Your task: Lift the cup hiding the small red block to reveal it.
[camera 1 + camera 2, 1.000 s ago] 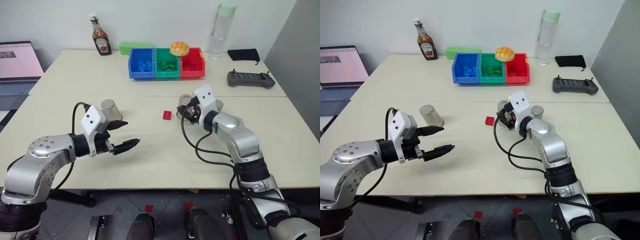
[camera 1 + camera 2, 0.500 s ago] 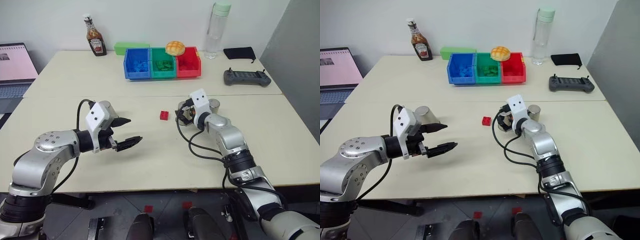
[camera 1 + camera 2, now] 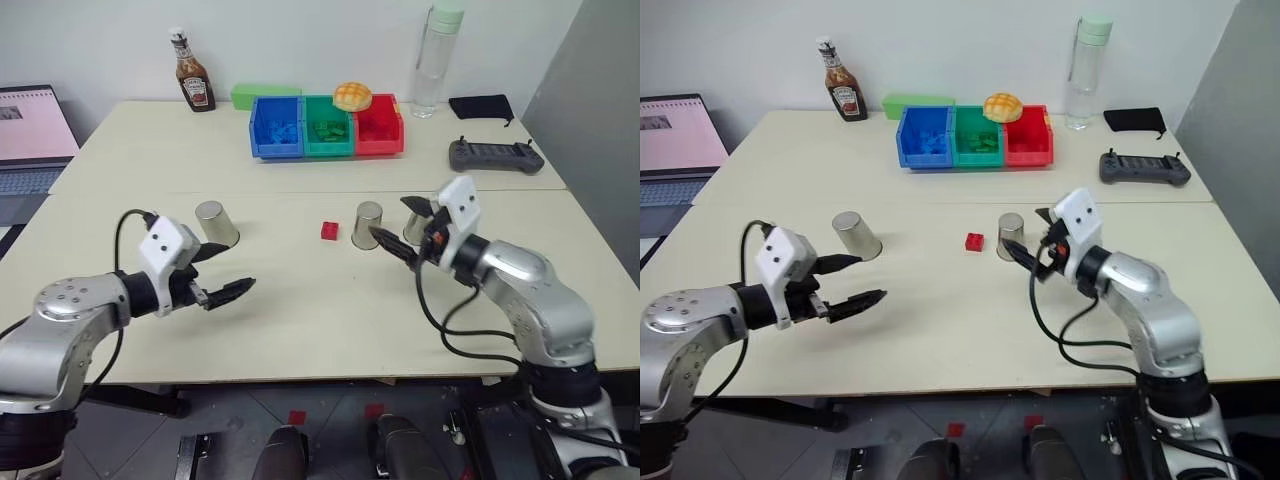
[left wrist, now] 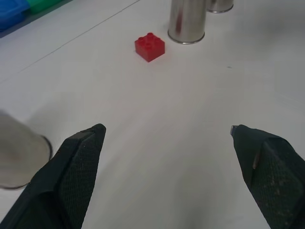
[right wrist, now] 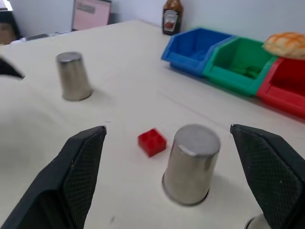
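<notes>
The small red block point(image 3: 330, 231) lies uncovered on the cream table point(image 3: 320, 310). Just to its right the cup point(image 3: 368, 225), a shiny steel tumbler, stands upside down on the table. My right gripper point(image 3: 398, 228) is open, level with this cup and just to its right, with nothing between its fingers. A second steel cup point(image 3: 415, 228) is partly hidden behind that gripper. A third point(image 3: 215, 222) stands to the left. My left gripper point(image 3: 232, 270) is open and empty, just in front of the third cup. The right wrist view shows the block point(image 5: 152, 141) beside the cup point(image 5: 190, 162).
Blue, green and red bins point(image 3: 327, 127) sit at the back with a bun point(image 3: 352, 96) on them. A ketchup bottle point(image 3: 190, 72), a clear water bottle point(image 3: 435, 55), a black controller point(image 3: 495, 156) and a laptop point(image 3: 35, 125) stand around the edges.
My right gripper has opened, let go of the cup beside the block and drawn back to the right. The left gripper has shifted a little to the left.
</notes>
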`<control>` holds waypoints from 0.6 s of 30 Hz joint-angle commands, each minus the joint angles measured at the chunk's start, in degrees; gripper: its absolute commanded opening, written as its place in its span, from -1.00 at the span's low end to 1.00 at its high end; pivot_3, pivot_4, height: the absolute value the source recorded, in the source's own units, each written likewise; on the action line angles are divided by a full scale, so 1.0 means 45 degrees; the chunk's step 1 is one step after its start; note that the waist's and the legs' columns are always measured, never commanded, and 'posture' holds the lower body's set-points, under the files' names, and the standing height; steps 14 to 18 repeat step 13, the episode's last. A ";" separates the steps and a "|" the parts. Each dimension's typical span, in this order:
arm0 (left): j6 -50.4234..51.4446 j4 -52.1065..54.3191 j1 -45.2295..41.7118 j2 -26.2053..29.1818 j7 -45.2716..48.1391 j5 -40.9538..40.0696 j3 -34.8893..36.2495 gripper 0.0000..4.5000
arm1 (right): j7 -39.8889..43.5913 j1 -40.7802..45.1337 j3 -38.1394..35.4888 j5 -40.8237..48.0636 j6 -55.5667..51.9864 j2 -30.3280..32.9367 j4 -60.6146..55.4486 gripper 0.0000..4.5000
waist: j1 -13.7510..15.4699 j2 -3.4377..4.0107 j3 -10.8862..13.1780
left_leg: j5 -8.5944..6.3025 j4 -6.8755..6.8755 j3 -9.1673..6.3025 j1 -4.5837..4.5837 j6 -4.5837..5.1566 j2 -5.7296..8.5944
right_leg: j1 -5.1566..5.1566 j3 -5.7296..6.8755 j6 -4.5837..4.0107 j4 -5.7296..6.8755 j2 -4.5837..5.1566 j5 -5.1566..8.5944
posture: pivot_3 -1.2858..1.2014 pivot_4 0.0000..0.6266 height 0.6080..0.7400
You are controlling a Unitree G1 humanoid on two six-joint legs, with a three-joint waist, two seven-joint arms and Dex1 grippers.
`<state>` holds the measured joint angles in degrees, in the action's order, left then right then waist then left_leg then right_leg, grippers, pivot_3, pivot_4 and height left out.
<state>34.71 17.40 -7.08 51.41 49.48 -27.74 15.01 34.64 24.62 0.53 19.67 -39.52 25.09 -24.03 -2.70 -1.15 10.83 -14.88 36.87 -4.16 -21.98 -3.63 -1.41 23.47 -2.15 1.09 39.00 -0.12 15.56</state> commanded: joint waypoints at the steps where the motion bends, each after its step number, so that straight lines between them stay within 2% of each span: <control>1: -0.0281 0.0084 0.0351 0.0267 0.0048 0.0085 0.0879 1.00 | 0.1583 -0.1204 -0.0757 0.0834 0.0271 0.1437 -0.1014 0.97 | 0.0006 0.0000 0.0000 | 0.0000 0.0003 0.0006 0.0007 0.0000 0.0000 | -0.0004 -0.0003 0.0001 -0.0001 -0.0006 0.0001 | 0.03 -0.52 1.00; 12: -0.0230 0.0068 0.0664 0.0258 0.0181 -0.0142 0.1268 1.00 | 0.2180 -0.2489 -0.1312 0.1296 0.0960 0.2514 -0.0722 0.97 | -0.0003 -0.0003 0.0000 | 0.0000 0.0009 0.0036 0.0035 0.0000 -0.0045 | -0.0011 -0.0035 0.0003 0.0001 -0.0088 -0.0019 | 0.03 -0.52 1.00; 18: -0.0220 0.0104 0.0699 0.0264 0.0223 -0.0180 0.1278 1.00 | 0.2245 -0.2590 -0.1298 0.1292 0.1041 0.2574 -0.0698 0.97 | -0.0003 -0.0003 0.0000 | 0.0000 0.0009 0.0037 0.0032 0.0000 -0.0043 | -0.0010 -0.0035 0.0003 -0.0001 -0.0087 -0.0019 | 0.03 -0.52 1.00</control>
